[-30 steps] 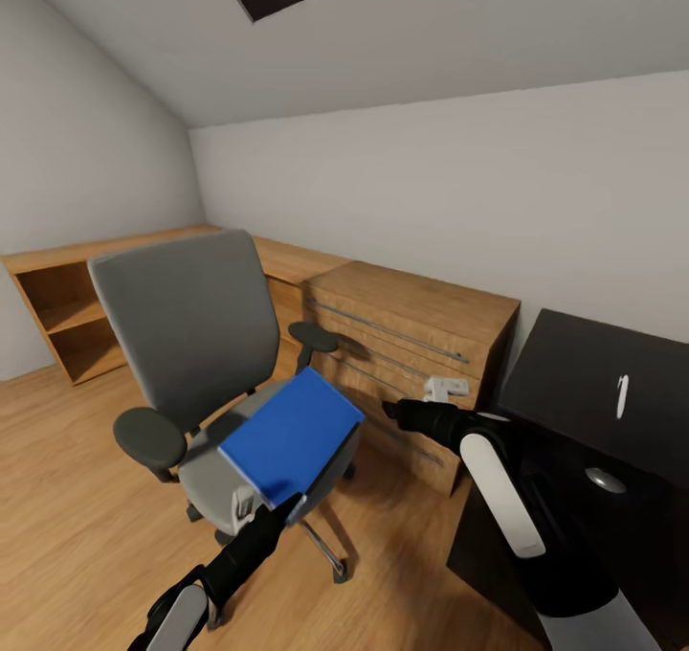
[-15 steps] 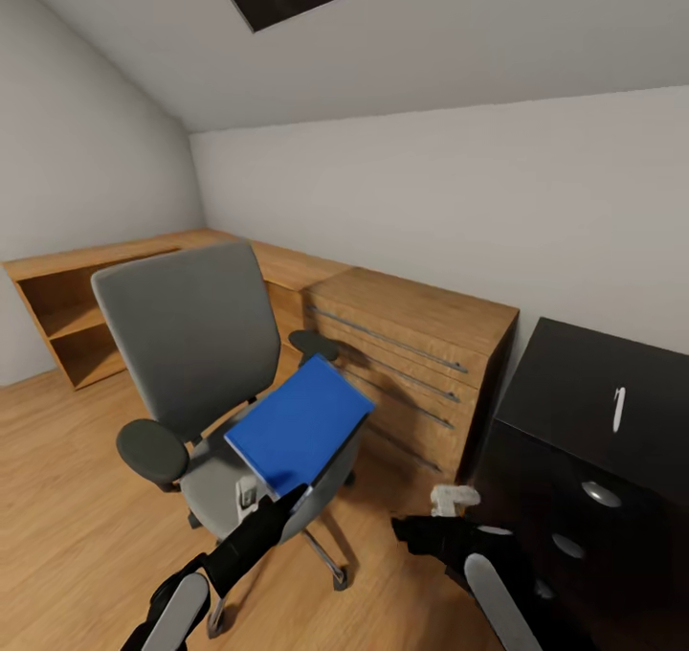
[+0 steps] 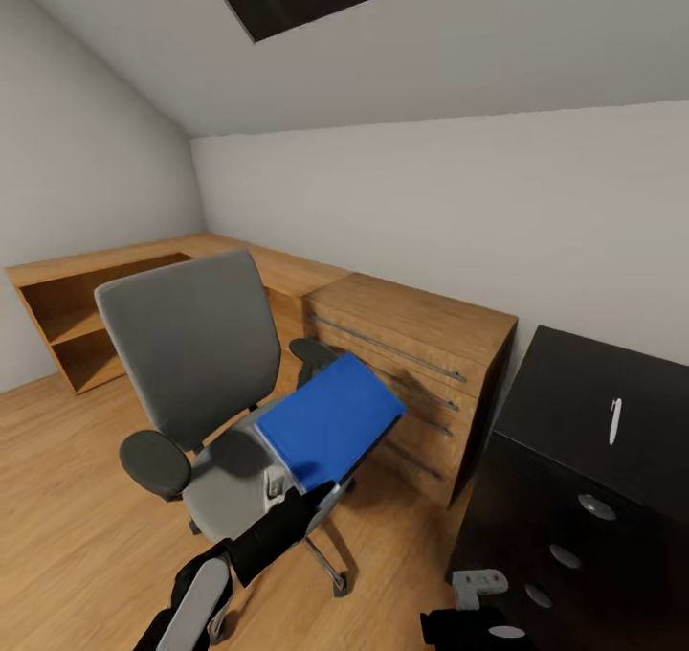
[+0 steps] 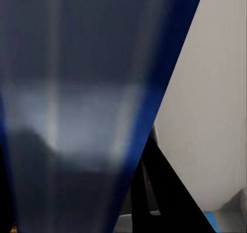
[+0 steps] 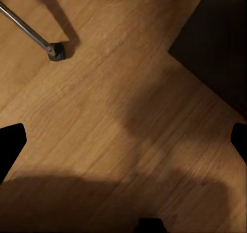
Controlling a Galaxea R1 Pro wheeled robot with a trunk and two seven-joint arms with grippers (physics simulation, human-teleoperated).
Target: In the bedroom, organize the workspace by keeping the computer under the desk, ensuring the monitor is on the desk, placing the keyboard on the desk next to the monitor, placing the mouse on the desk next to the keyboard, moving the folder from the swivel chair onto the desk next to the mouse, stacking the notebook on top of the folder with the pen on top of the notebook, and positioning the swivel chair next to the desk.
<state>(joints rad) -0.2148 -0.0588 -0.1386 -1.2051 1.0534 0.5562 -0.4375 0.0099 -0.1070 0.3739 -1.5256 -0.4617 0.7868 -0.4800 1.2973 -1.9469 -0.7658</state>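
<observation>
1. Glossy black desk at the right of the head view, against the white wall, with round silver knobs on its drawer front.
2. Light-wood dresser between desk and chair, joined to a low wooden shelf unit running into the corner.
3. Grey swivel chair on the wooden floor, in front of the dresser and well apart from the desk; one chrome leg with its caster seen from the right wrist camera.
4. Blue folder lifted above the seat, tilted, near corner pinched by the left gripper; fingers clamped on that edge. From the left wrist camera, folder seen close up and blurred.
5. Right gripper low at the picture's bottom edge, beside the desk front, over bare floor; dark fingertips far apart, nothing between them.
6. White pen lying on the desk top.
</observation>
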